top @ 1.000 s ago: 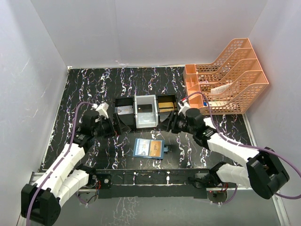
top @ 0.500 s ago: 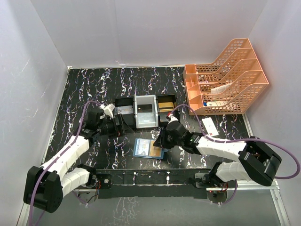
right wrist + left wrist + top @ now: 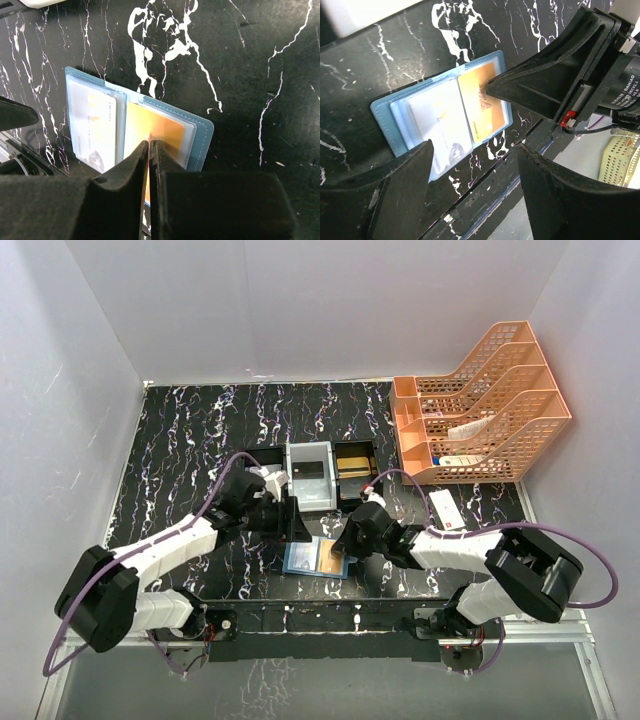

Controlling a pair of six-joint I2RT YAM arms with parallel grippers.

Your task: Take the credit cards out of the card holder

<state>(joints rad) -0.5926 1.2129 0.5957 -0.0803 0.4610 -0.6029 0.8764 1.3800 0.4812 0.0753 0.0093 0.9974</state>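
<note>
The blue card holder (image 3: 300, 560) lies open and flat on the black marbled table near the front edge. Its pockets hold a gold-tan credit card (image 3: 167, 129) on one side and a pale silver-grey card (image 3: 95, 125) on the other. My right gripper (image 3: 150, 142) is shut, its tips pressed down on the face of the gold card (image 3: 477, 100). My left gripper (image 3: 474, 149) is open with nothing between its fingers, hovering over the holder's (image 3: 382, 122) near edge beside the pale card (image 3: 437, 117). From above, the two grippers (image 3: 297, 530) (image 3: 345, 548) flank the holder.
A black-and-white three-compartment tray (image 3: 310, 475) stands just behind the holder. An orange mesh file rack (image 3: 480, 405) fills the back right, with a white box with a red mark (image 3: 445, 510) in front of it. The table's front edge (image 3: 520, 170) runs close by the holder.
My left arm has swung right from beside the tray to the holder, its jaws narrowing. My right gripper came down from the tray onto the gold card and shut.
</note>
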